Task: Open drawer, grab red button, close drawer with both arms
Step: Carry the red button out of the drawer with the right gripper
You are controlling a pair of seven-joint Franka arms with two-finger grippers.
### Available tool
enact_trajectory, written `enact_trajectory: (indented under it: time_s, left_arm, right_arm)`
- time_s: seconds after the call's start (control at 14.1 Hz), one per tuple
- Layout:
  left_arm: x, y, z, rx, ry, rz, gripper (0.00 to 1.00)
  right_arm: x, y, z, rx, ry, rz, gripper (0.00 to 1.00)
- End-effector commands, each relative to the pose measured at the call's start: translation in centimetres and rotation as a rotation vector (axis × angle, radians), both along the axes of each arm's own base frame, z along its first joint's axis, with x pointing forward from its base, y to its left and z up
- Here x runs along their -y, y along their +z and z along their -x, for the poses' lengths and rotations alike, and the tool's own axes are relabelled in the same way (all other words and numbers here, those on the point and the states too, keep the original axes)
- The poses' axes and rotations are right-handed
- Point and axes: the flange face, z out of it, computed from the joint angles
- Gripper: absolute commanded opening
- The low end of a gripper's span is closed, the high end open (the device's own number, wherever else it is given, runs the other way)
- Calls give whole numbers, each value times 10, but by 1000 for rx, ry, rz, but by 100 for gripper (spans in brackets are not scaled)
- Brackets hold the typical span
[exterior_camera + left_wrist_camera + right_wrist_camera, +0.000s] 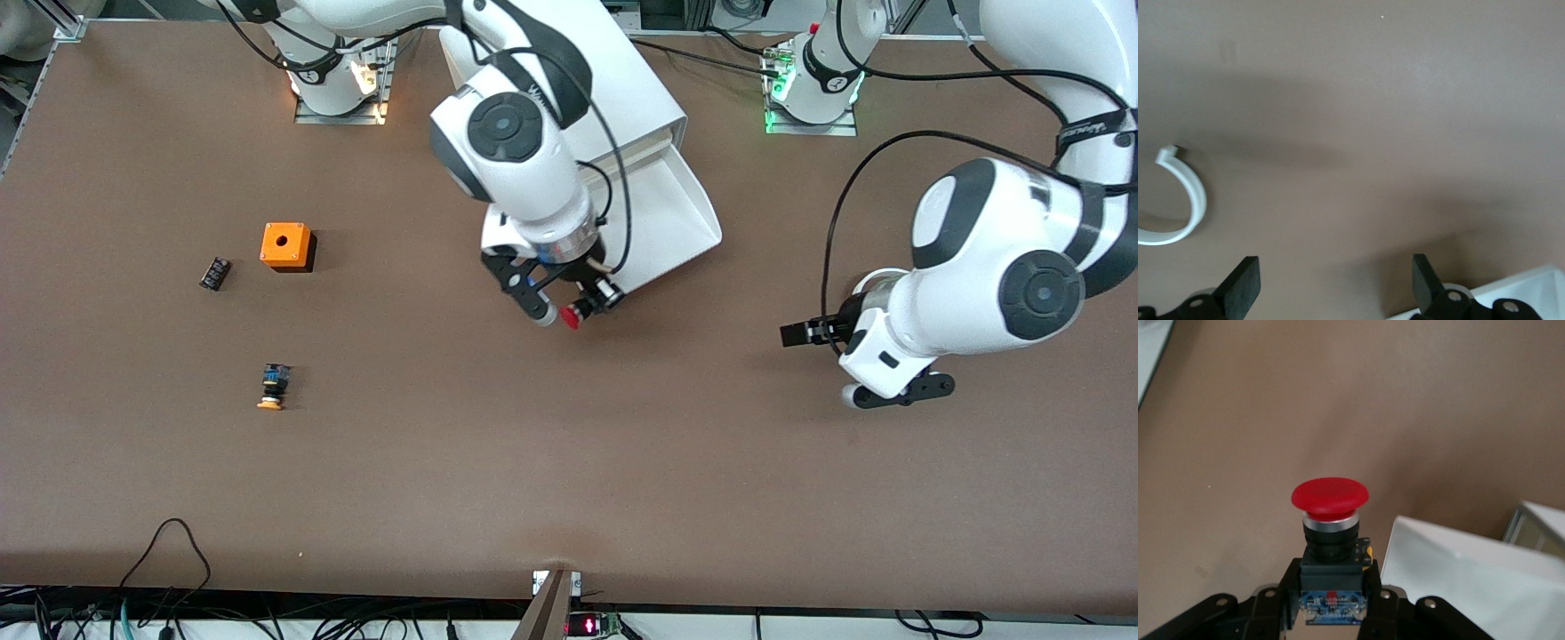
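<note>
My right gripper [582,302] is shut on the red-capped button [572,316] and holds it in the air over the table, just by the front edge of the open drawer [669,209]. The right wrist view shows the fingers [1286,587] clamped on the black body of the button [1330,497], with the blue back part between them and the white drawer [1458,580] beside it. The drawer stands pulled out of the white cabinet [622,84]. My left gripper [800,333] is open and empty over bare table toward the left arm's end; its wrist view shows the left gripper [1335,273] with nothing between the jaws.
An orange box with a hole [286,245], a small black part [214,273] and an orange-yellow-capped button [274,387] lie toward the right arm's end of the table. Cables run along the table's front edge [169,569].
</note>
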Motion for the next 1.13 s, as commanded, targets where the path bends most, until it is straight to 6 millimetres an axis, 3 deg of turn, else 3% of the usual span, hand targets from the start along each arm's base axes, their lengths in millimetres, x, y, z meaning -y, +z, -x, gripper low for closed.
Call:
enact_trajectory:
  time_s: [0.0, 0.14, 0.28, 0.78, 1.06]
  left_arm:
    - [29, -33, 18, -1, 78, -4, 100]
    - [52, -64, 38, 24, 102, 1, 100]
    - [76, -83, 60, 55, 174, 7, 100]
    - [133, -110, 115, 1, 204, -24, 100]
    - [160, -123, 143, 11, 197, -23, 100]
  right_arm:
    - [30, 7, -21, 12, 96, 1, 0]
    - [57, 6, -39, 21, 175, 2, 0]
    - [83, 3, -55, 34, 257, 18, 0]
    - [199, -31, -106, 13, 569, 99, 0]
    - [246, -60, -119, -19, 639, 116, 0]
